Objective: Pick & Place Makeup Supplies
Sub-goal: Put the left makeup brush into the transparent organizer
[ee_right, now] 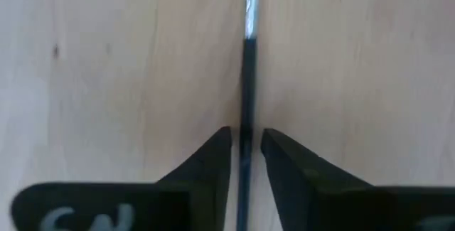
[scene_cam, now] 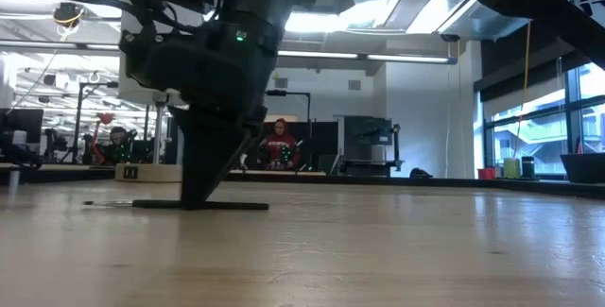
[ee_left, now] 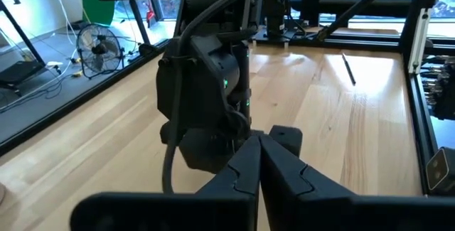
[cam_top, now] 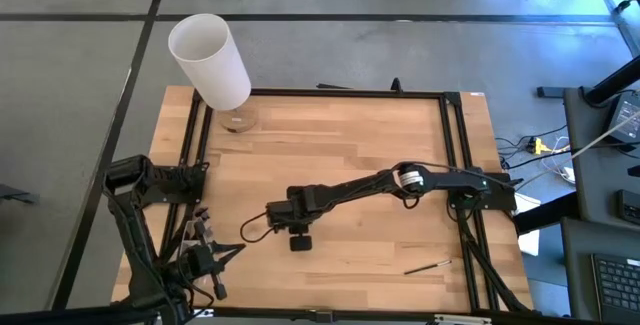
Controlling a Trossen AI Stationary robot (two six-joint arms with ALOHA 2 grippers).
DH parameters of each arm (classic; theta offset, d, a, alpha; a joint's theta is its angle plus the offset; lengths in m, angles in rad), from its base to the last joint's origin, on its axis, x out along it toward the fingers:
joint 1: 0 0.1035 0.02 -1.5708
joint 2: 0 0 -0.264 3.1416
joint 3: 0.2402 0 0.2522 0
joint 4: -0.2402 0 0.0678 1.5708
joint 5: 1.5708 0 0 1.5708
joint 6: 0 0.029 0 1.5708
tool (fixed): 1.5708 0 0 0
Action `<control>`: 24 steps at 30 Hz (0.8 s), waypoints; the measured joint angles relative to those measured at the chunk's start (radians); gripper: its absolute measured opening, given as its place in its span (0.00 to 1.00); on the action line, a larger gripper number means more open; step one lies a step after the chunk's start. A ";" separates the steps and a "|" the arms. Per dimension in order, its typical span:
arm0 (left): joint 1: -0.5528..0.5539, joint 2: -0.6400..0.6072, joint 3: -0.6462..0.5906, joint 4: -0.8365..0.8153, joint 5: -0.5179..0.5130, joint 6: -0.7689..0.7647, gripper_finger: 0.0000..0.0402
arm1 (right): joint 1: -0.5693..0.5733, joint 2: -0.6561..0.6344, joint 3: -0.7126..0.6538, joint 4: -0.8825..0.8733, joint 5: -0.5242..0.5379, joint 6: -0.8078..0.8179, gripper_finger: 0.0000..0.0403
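A: High view first: how many makeup brushes show on the desk [cam_top: 330, 155]?

B: One lies plainly visible, a thin dark brush [cam_top: 427, 265] near the right front corner, apart from both arms. A second brush [ee_right: 247, 82] shows in the right wrist view, lying flat on the wood between the tips of the right claw [ee_right: 246, 149].

A: Is that claw gripping it?

B: Its two fingers [ee_right: 213, 160] stand close on either side of the dark handle, with a thin gap on each side; it is nearly closed around the brush, not clamped. In the low view the right claw [scene_cam: 203, 189] points down with its tips at the desk, and the brush [scene_cam: 180, 204] lies flat beneath them.

A: And the other arm?

B: The left claw [ee_left: 259, 167] has its two fingers pressed together, holding nothing. It waits at the front left corner [cam_top: 213, 255].

A: Anything else up there?

B: One tall white cylinder [cam_top: 210, 60] stands at the back left edge.
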 joint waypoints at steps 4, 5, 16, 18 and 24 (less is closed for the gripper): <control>0.000 0.000 0.000 0.000 0.000 0.000 0.00 | 0.002 0.002 0.000 0.044 0.047 -0.007 0.28; 0.000 0.000 0.000 0.000 -0.001 0.000 0.00 | 0.001 0.002 0.000 0.059 0.051 -0.009 0.28; 0.000 0.000 0.000 0.000 -0.001 0.000 0.01 | -0.002 0.024 -0.006 0.205 -0.001 -0.019 0.29; 0.001 0.000 0.000 0.000 -0.002 0.000 0.01 | -0.002 0.037 -0.003 0.194 -0.001 -0.010 0.26; 0.006 0.000 0.000 0.001 0.000 0.000 0.01 | -0.003 0.057 -0.001 0.154 -0.010 0.000 0.09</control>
